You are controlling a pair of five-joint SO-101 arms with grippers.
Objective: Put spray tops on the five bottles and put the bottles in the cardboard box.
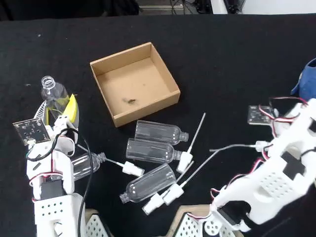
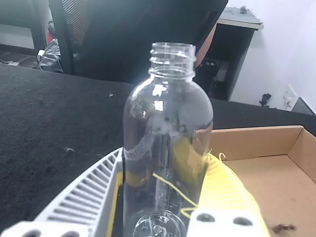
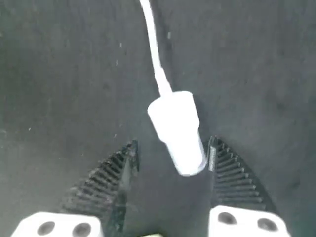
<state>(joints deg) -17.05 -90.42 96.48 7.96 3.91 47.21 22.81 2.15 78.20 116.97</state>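
Note:
My left gripper [image 1: 59, 106] [image 2: 165, 155] is shut on a clear open-necked bottle [image 1: 52, 93] [image 2: 168, 143], held upright left of the cardboard box [image 1: 136, 84] [image 2: 266, 148]. Three clear bottles [image 1: 150, 150] lie side by side in front of the box. Another bottle [image 1: 86, 165] lies beside the left arm, with a spray top [image 1: 132, 169] at its neck. More white spray tops [image 1: 173, 192] with thin tubes lie beside the bottles. My right gripper [image 1: 264, 148] [image 3: 173, 143] is open at the table's right, with a spray top [image 1: 260, 145] [image 3: 177, 131] between its fingers, against one finger.
The table is covered in black cloth. A blue object [image 1: 308, 81] sits at the right edge. The box is open-topped, with only a small dark speck [image 1: 131, 101] on its floor. Bare cloth stretches behind and to the right of the box.

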